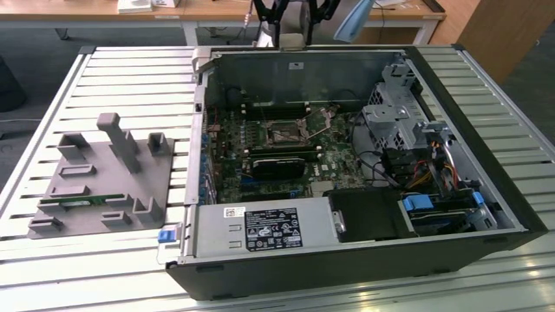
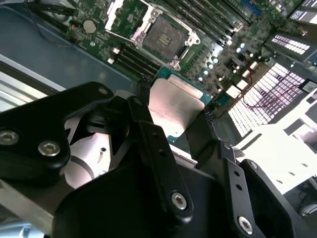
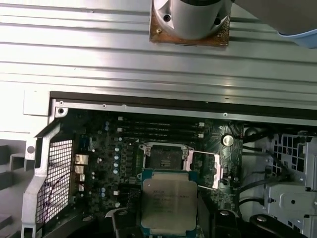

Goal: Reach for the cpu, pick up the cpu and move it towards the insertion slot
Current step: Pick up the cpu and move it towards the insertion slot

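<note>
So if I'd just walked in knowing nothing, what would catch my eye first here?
Probably the cpu, a shiny silver square held in the black gripper in both wrist views, hanging above the green circuit board. Just beyond it sits the insertion slot, a dark square socket with its metal frame swung open. In the exterior view, the big open computer case lies on its side on a slatted metal table, with a grey holder block at the exterior view's left.

Labels on the power supply (image 1: 264, 229) and the cpu (image 3: 168, 203) — print illegible.
</note>
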Available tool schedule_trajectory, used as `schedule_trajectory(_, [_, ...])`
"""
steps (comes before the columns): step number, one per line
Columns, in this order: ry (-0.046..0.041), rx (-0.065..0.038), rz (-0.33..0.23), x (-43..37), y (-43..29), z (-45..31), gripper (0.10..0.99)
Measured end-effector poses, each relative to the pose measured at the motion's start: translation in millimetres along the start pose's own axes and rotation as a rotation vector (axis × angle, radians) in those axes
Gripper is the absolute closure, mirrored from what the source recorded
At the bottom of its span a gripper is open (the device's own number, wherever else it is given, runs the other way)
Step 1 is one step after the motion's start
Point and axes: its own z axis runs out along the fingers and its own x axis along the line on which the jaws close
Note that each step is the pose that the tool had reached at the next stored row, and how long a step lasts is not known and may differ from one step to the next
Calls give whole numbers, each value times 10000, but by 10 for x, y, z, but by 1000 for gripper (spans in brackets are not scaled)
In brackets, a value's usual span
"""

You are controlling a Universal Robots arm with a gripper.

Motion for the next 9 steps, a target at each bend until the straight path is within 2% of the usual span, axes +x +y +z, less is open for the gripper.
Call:
schedule_trajectory(6, [-2, 1, 45, -116, 33, 10, 545])
schedule_trajectory(9, [-8, -1, 67, -130, 33, 12, 545])
